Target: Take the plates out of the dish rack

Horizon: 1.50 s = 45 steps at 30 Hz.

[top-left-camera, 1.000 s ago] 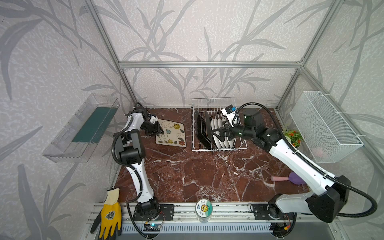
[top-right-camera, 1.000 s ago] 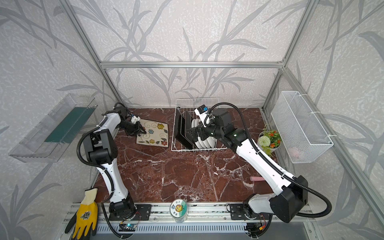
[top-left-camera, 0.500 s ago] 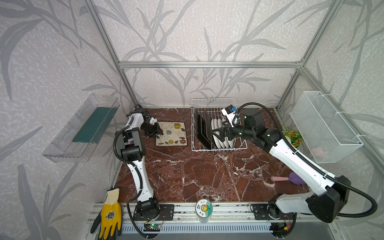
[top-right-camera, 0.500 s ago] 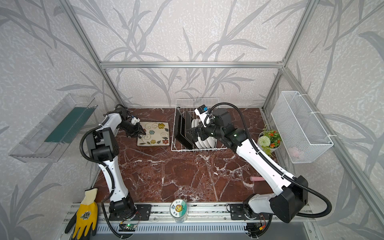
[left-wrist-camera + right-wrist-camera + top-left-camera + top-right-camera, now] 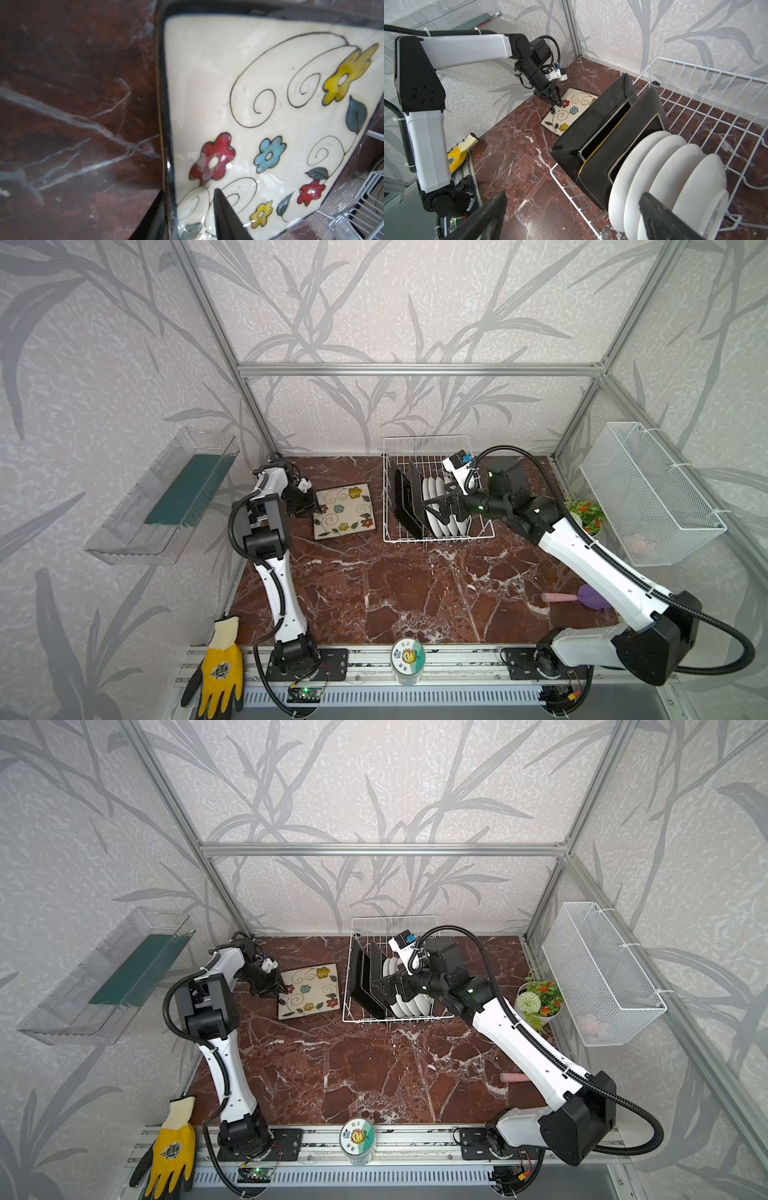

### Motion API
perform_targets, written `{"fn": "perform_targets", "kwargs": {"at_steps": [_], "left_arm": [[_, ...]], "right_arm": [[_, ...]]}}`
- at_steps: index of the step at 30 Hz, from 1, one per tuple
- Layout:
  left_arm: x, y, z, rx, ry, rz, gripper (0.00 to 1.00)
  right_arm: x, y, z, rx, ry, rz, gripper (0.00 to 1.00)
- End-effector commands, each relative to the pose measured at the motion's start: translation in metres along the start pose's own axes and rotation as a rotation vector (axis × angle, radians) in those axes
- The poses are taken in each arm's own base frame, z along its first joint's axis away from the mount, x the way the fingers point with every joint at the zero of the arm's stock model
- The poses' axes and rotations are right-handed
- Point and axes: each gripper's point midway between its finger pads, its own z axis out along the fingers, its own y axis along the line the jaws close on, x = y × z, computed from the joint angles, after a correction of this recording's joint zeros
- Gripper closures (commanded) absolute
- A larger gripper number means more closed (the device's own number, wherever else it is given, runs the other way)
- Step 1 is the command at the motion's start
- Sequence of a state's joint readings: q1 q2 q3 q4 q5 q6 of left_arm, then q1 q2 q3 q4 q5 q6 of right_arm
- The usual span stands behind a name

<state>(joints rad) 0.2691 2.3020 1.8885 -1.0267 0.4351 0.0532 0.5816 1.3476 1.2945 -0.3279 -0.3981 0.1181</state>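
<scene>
The plates (image 5: 654, 166) are being propped on edge in the dish rack (image 5: 428, 445), just ahead of the right end effector (image 5: 572, 195) (the nearer one), whose jaws are being held wide apart, empty.

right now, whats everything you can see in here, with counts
flowered square plate: 1, cream, on the table left of the rack
black-backed square plates: 2, black, upright in the rack
round plates: 4, white, upright in the rack
dish rack: 1, white wire, back of the table
table: 1, red-brown marble
mesh basket: 1, white, right wall
clear tray: 1, see-through, left wall
glove: 1, yellow, front left
jar: 1, sunflower label, front rail
flower pot: 1, green and orange, right of the rack
purple item: 1, pink handle, table's right edge
left pincer: 1, black, open, astride the flowered plate's rim
right pincer: 1, black, open, at the round plates
</scene>
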Motion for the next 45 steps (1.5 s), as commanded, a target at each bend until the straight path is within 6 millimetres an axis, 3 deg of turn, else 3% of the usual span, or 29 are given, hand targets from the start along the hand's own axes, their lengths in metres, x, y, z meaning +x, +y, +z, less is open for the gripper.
{"fn": "perform_targets", "kwargs": {"at_steps": [1, 6, 19, 27, 34, 40, 45], "left_arm": [[-0.002, 0.004, 0.004, -0.011, 0.014, 0.011, 0.63], [-0.007, 0.004, 0.008, -0.002, -0.002, -0.002, 0.7], [-0.022, 0.004, 0.012, 0.005, -0.029, -0.017, 0.74], [-0.027, 0.0, -0.001, 0.004, -0.048, -0.018, 0.74], [-0.032, -0.036, -0.04, 0.065, -0.151, -0.012, 0.66], [-0.027, -0.08, -0.075, 0.109, -0.237, 0.066, 0.49], [-0.02, -0.115, -0.107, 0.132, -0.3, 0.134, 0.41]], "right_arm": [[-0.006, 0.007, -0.008, -0.011, -0.011, -0.02, 0.01], [-0.006, 0.007, -0.008, -0.007, -0.01, -0.021, 0.01], [-0.005, 0.005, -0.006, -0.001, -0.002, -0.02, 0.01], [-0.005, 0.005, -0.006, -0.002, -0.002, -0.021, 0.01], [-0.009, 0.006, -0.007, -0.004, -0.015, -0.016, 0.01], [-0.012, 0.008, -0.011, -0.005, -0.032, -0.01, 0.01], [-0.009, 0.008, -0.016, 0.005, -0.031, -0.016, 0.01]]}}
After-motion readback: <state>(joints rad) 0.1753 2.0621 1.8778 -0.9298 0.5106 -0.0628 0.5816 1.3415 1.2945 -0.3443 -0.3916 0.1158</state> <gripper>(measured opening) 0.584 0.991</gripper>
